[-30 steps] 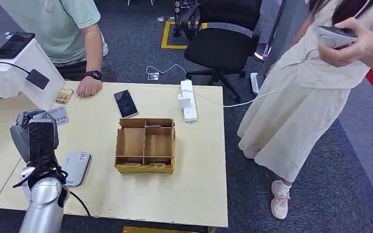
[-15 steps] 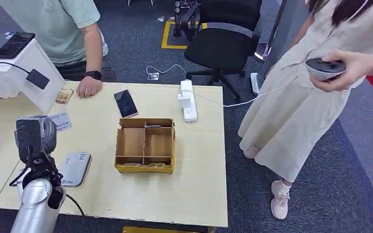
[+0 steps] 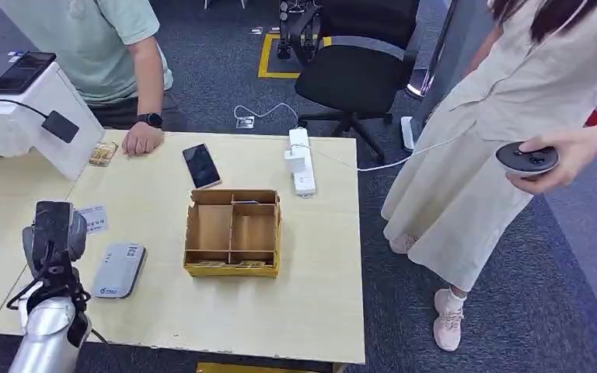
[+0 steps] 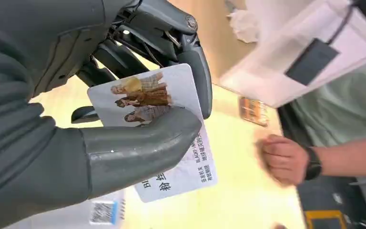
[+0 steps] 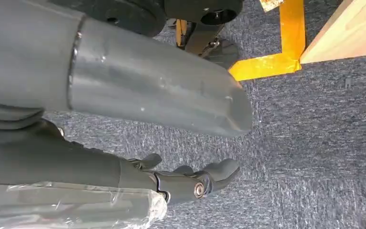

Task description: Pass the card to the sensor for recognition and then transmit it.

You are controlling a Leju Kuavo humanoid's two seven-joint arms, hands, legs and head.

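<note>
Our left robot hand [image 4: 100,109] is pinching the photo card [image 4: 159,131], with the thick grey thumb pressing across its printed face and the darker fingers [image 4: 198,71] wrapping behind its far edge. We are holding that card above the pale wooden table [image 3: 311,264], close to the table's left side, where the left robot hand [image 3: 53,231] is rising from our silver arm and the card [image 3: 93,218] is poking out beside it. Just beside the hand, the grey card sensor [image 3: 119,270] is lying flat on the table, apart from the card. Our right robot hand [image 5: 190,183] is hanging beside the table over the grey carpet, its fingers curling loosely and holding nothing. Near the table's middle a divided cardboard box [image 3: 233,233] is sitting, with a black phone [image 3: 201,165] lying beyond it. A person's hand [image 3: 142,140] is resting on the table's far edge.
</note>
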